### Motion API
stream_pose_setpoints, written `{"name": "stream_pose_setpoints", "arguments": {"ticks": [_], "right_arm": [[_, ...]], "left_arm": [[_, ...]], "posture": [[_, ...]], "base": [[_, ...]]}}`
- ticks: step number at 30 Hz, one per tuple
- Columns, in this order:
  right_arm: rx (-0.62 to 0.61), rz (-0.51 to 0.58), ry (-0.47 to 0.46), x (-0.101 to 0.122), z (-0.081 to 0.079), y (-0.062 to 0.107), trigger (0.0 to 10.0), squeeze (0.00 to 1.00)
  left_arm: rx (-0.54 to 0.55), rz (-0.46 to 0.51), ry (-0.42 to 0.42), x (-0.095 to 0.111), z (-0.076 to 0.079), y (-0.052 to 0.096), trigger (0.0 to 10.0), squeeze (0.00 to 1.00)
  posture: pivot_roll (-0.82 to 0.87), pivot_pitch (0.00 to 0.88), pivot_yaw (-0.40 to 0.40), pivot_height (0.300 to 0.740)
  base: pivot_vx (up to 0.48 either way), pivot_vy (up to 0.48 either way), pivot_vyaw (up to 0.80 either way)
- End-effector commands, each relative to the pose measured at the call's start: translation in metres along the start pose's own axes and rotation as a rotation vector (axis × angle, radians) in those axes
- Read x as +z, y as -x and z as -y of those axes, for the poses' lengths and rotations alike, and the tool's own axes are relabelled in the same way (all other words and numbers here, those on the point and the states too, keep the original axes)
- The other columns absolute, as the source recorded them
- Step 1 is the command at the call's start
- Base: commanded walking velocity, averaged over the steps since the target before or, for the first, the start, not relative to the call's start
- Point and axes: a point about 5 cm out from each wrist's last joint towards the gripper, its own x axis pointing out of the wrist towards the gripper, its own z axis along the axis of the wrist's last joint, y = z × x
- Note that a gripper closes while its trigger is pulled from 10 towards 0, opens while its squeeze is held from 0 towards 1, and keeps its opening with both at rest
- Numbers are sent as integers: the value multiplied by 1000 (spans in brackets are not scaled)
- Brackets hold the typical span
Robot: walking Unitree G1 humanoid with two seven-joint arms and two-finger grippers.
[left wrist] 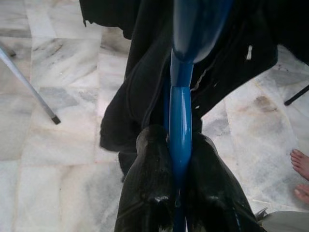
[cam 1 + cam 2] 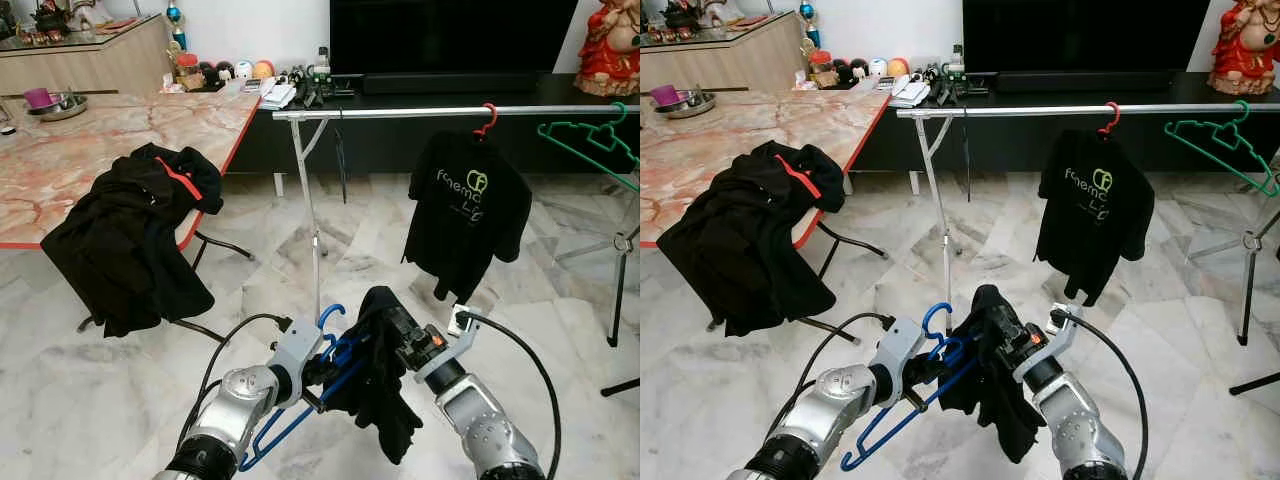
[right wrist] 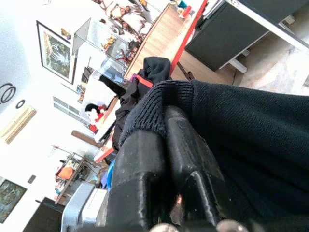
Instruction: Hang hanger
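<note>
Marble flooring [image 2: 120,400] is stretching across a living room, with a dark TV console along the far wall. On the left, a marble-topped table [image 2: 90,150] is carrying a heap of black clothes [image 2: 135,235] that is spilling over its near edge. Across the far middle and right, a silver clothes rail [image 2: 450,112] is holding a black T-shirt [image 2: 465,215] on a red hanger [image 2: 487,122] and an empty green hanger [image 2: 590,140].

Near us, we are holding a black garment [image 2: 385,385] draped on a blue hanger [image 2: 325,370]. Our left gripper [image 1: 176,193] is pinching the hanger's blue bar between its fingers. Our right gripper [image 3: 164,159] is clamping a ribbed edge of the garment.

We are judging the hanger stiff, light and smooth, so it could be turning in the grip; holding close under the hook seems best. The cloth is soft, limp and likely to slide off.
</note>
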Motion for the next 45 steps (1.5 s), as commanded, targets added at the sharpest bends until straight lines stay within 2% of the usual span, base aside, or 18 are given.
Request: {"name": "stream_pose_setpoints", "arguments": {"ticks": [1,5,9,10,11,20,36,37,38,39,45], "right_arm": [[72,21,24,9,-10,-4,10000,0],[95,-8,101,12,-15,-2,10000,0],[47,-41,184,11,-9,-1,10000,0],[19,-62,247,9,-7,0,10000,0],[14,-79,262,7,-6,1,10000,0],[4,-111,287,0,-4,3,10000,0],[57,-128,307,-3,-9,4,10000,0],[58,-127,306,-3,-9,4,10000,141],[59,-127,308,-2,-9,4,10000,337],[57,-127,313,-2,-9,5,10000,988],[46,-130,319,-2,-8,6,10000,1000]], "left_arm": [[-8,5,-9,3,0,-1,10000,0],[-14,16,-10,6,1,-2,10000,0],[-27,39,-6,13,3,-5,10000,0],[-31,60,8,17,3,-6,10000,0],[-35,74,17,19,3,-6,10000,0],[-104,155,88,30,8,-4,10000,0],[-171,191,122,34,20,-6,10000,0],[-168,198,128,35,20,-6,10000,0],[-169,207,132,36,20,-6,10000,0],[-176,225,143,40,21,-6,10000,0],[-181,236,146,42,23,-6,10000,0]], "posture": [[58,36,29,740],[55,36,28,740],[53,36,28,740],[53,35,28,740],[52,36,28,740],[54,37,27,740],[49,39,25,740],[48,40,25,740],[48,39,24,740],[49,39,24,740],[46,39,23,740]], "base": [[0,0,0],[0,0,0],[0,0,0],[0,0,0],[0,0,0],[0,0,0],[0,0,0],[0,0,0],[0,0,0],[0,0,0],[0,0,0]]}}
